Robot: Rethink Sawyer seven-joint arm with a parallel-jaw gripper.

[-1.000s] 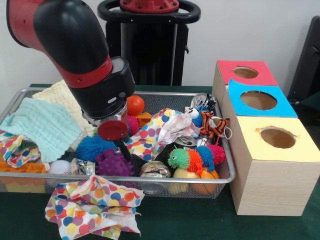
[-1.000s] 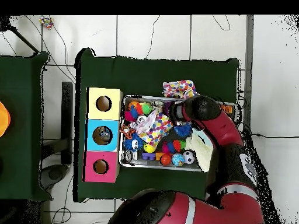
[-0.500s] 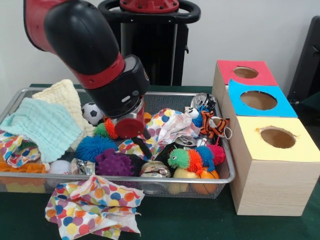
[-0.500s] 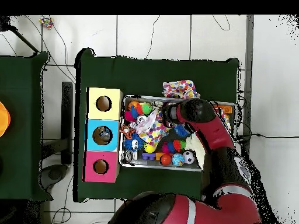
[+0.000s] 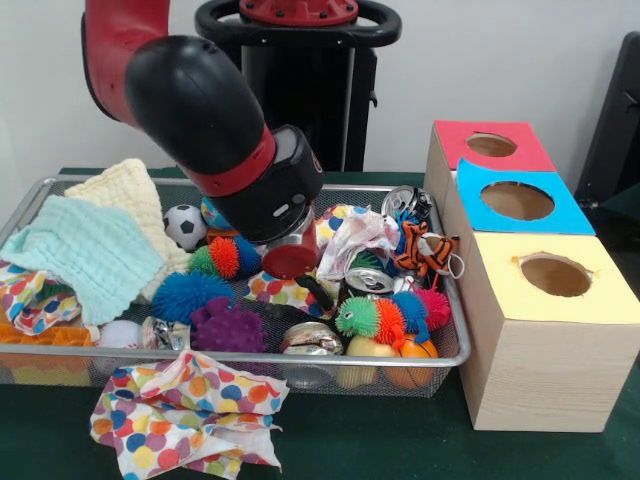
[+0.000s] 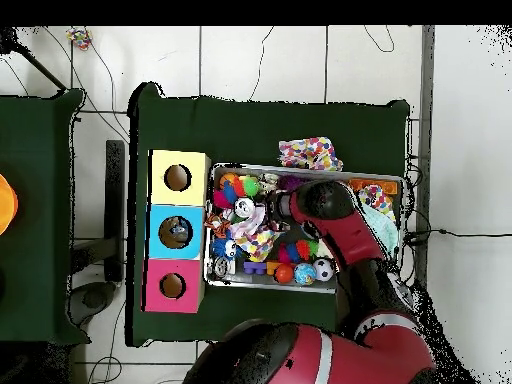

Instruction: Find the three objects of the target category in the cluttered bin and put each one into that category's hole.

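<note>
Wire bin (image 5: 455, 340), full: balls, cans, cloths, spiky toys. Gripper (image 5: 318, 292) low over polka-dot cloth (image 5: 285, 292) at centre; finger state cannot be told. Box (image 5: 545, 345) with red, blue, yellow holes beside bin.

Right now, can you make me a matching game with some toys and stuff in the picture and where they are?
Things:
1. soccer ball
2. polka-dot cloth
3. yellow-topped box
4. purple spiky ball

Places:
A. on the green table, in front of the basket
B. in the basket, beside the cream cloth
C. nearest of the three boxes
D. in the basket, near its front rim

Pairs: 1-B, 2-A, 3-C, 4-D
</note>
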